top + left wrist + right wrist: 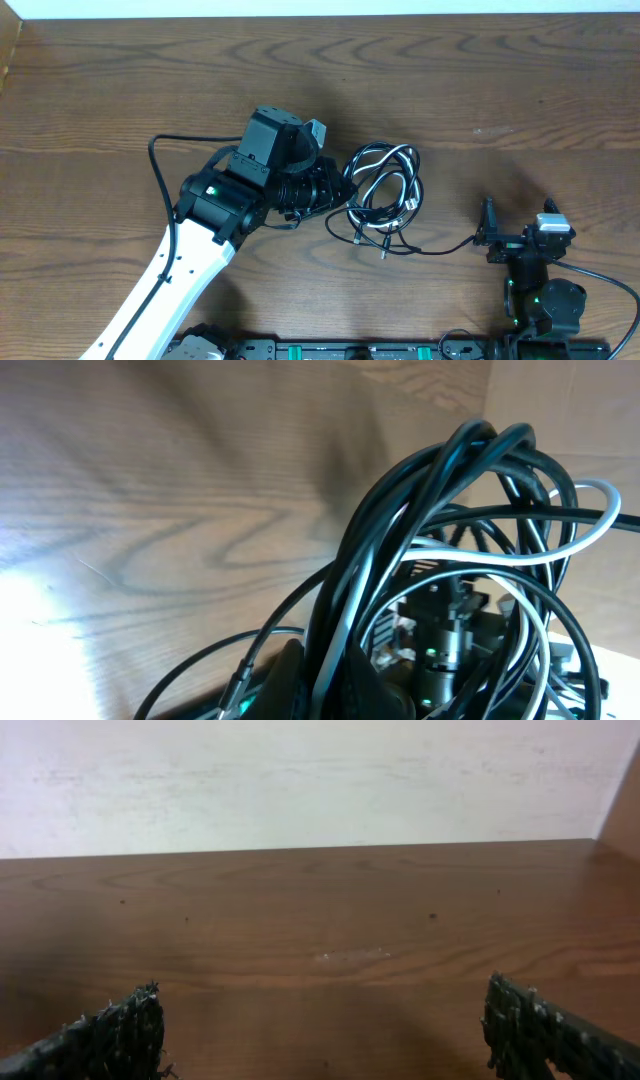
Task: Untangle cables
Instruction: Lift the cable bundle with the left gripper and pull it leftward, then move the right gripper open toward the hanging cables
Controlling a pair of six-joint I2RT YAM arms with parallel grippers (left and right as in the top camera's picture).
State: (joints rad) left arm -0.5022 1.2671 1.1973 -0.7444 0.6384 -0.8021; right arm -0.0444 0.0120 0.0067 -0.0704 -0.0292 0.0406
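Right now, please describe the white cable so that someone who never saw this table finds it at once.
Above the wooden table, look at the small cable bundle near the middle, held in the left gripper. One cord, the white cable, loops through it. It alone is white; all its neighbours are black.

Overhead: looks straight down from high above the wooden tabletop [500,80]. Left wrist: sits right up against the cables [440,510], with tabletop behind them. Right wrist: looks low and level across the tabletop toward a pale wall [300,770]. Shares the cables between overhead and left wrist only.
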